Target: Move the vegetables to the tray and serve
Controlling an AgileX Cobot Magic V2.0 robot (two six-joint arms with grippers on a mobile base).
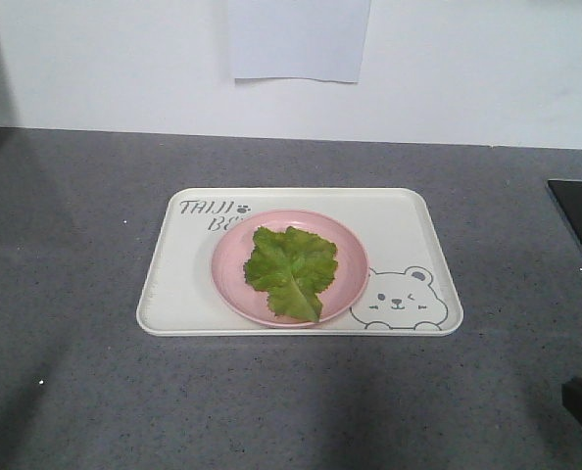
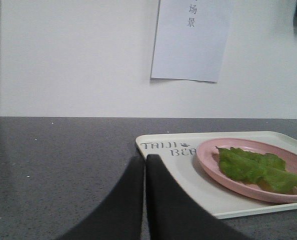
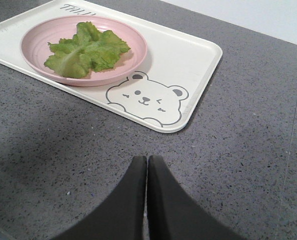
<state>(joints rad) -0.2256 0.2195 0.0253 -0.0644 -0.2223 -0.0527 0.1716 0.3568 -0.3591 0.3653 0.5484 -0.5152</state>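
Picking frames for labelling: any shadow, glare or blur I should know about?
Front view: dark shadow over the left counter, no glare on the tray. Left wrist: soft overall, lettuce slightly blurred. Right wrist: sharp, shadow beside the shut claw.

Soft, even indoor light fills all three views, with no hard glare. In the front view a broad dim shadow darkens the far-left wall and the grey countertop (image 1: 66, 392) on the left. The tray (image 1: 173, 294) is bright, nearly washed out. The left wrist view is hazy and low in contrast; its near black fingers (image 2: 161, 205) are blurred. The right wrist view is sharper.
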